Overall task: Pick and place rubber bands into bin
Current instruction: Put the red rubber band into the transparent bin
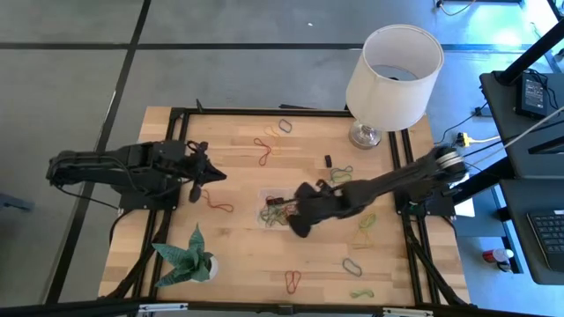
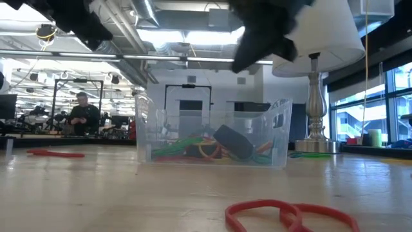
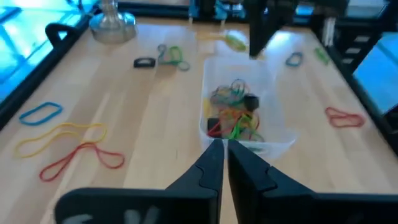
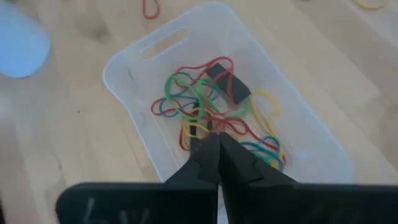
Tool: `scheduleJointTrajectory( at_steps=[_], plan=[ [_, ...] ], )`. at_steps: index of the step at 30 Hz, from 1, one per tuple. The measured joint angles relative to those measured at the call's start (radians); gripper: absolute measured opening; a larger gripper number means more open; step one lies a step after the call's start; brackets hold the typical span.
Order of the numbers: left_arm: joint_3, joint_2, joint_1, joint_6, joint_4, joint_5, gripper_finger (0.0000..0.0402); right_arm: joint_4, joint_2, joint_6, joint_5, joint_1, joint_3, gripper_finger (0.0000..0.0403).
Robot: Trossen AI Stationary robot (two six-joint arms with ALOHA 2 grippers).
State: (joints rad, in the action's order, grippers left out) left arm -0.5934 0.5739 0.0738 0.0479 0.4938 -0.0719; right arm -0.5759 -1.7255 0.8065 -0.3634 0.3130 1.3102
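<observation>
The bin (image 1: 275,210), a small clear tray, stands in the middle of the table and holds several tangled rubber bands (image 4: 208,106) in red, green and yellow, plus two small black pieces. More rubber bands (image 1: 263,151) lie scattered on the wood. My right gripper (image 4: 211,142) hangs shut over the bin (image 4: 186,56), above the tangle, with nothing between its fingers. In the high view my right gripper (image 1: 296,220) is at the bin's right side. My left gripper (image 3: 222,146) is shut and empty at the table's left, pointing toward the bin (image 3: 245,118).
A white lamp (image 1: 392,70) stands at the far right corner and a green folded-paper plant (image 1: 187,260) at the near left. Loose bands lie near the front edge (image 1: 292,280) and right of the bin (image 1: 366,224). A person shows in the room behind (image 2: 82,113).
</observation>
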Motion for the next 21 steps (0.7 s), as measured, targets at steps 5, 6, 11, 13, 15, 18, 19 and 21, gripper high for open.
scheduleJointTrajectory(
  at_steps=[5,6,11,13,15,18,19,21],
  plan=[
    [0.0,0.095,0.0,-0.014,0.001,0.033,0.0061,0.202,0.282,-0.005,0.001,0.0,-0.34,0.0007],
    [0.0,0.119,0.0,-0.009,0.002,0.041,0.0071,0.224,0.336,-0.006,0.002,0.0,-0.398,0.0009],
    [0.0,0.252,0.0,0.041,0.003,0.095,0.0122,0.291,0.628,-0.048,0.05,0.0,-0.647,0.0004],
    [0.0,0.305,0.0,0.065,0.003,0.105,0.0135,0.286,0.738,-0.058,0.052,0.0,-0.729,0.0003],
    [0.0,0.357,-0.001,0.093,0.003,0.1,0.0142,0.288,0.848,-0.059,0.052,-0.001,-0.802,0.0005],
    [-0.001,0.434,-0.009,0.142,0.02,0.076,0.0144,0.288,0.989,-0.058,0.051,-0.005,-0.893,0.001],
    [-0.001,0.461,-0.015,0.15,0.034,0.069,0.0144,0.287,1.034,-0.058,0.052,-0.005,-0.919,0.001],
    [-0.001,0.513,-0.033,0.152,0.069,0.044,0.0142,0.287,1.109,-0.06,0.052,-0.005,-0.961,0.0011]
  ],
)
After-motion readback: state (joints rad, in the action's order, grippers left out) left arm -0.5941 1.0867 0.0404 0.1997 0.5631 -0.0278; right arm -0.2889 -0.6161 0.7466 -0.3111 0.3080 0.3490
